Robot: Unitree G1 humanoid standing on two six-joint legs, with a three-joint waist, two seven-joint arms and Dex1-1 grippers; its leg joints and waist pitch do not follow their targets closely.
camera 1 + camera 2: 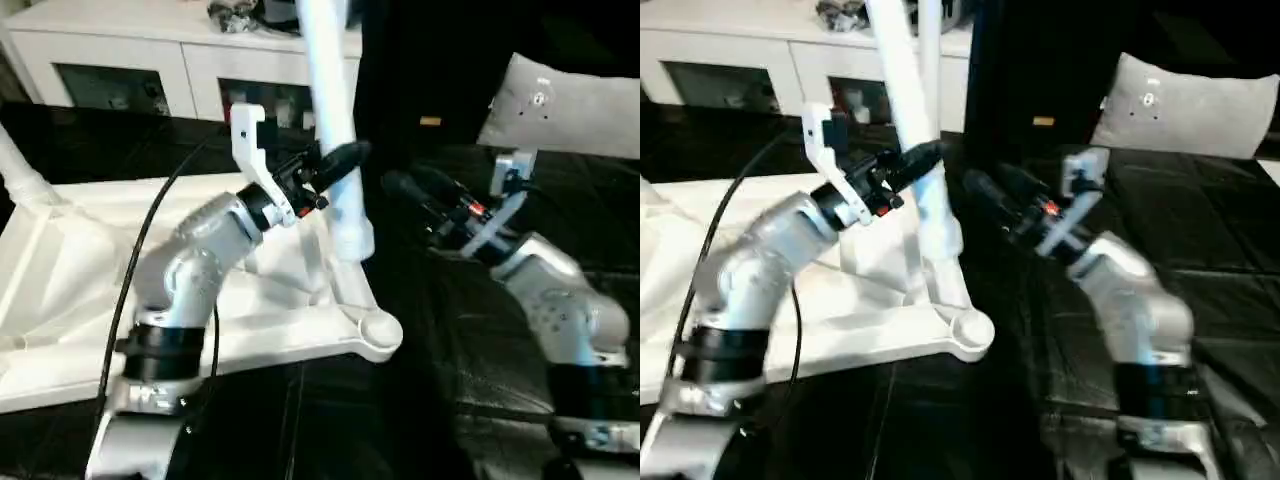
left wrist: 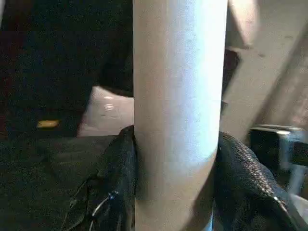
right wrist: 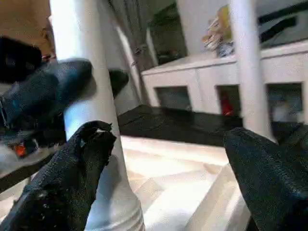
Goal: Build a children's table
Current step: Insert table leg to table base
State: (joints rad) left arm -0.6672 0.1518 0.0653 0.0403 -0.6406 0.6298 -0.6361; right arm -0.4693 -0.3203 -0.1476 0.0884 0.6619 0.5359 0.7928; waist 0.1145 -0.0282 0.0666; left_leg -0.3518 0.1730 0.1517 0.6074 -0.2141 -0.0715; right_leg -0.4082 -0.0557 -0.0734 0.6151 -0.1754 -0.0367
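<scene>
The white table top [image 1: 60,260] lies underside up on the dark floor, its ribs showing. An empty round corner socket [image 1: 378,335] is at its near right. A long white leg [image 1: 335,110] stands slightly tilted at the top's right edge, its thick end [image 1: 350,235] down by the rim; whether it sits in a socket I cannot tell. My left gripper [image 1: 345,155] is shut on this leg [image 2: 178,96], one black finger [image 2: 120,168] on each side. My right gripper [image 1: 400,185] hangs open just right of the leg, its fingers [image 3: 91,144] wide apart. Another leg [image 3: 248,67] stands farther back, and a third leg [image 1: 20,165] rises at the far left.
A white cabinet with glass doors [image 1: 180,60] runs along the back. A grey cushion [image 1: 570,110] lies at the right rear on the black floor. A black cable [image 1: 150,230] loops along my left forearm over the table top.
</scene>
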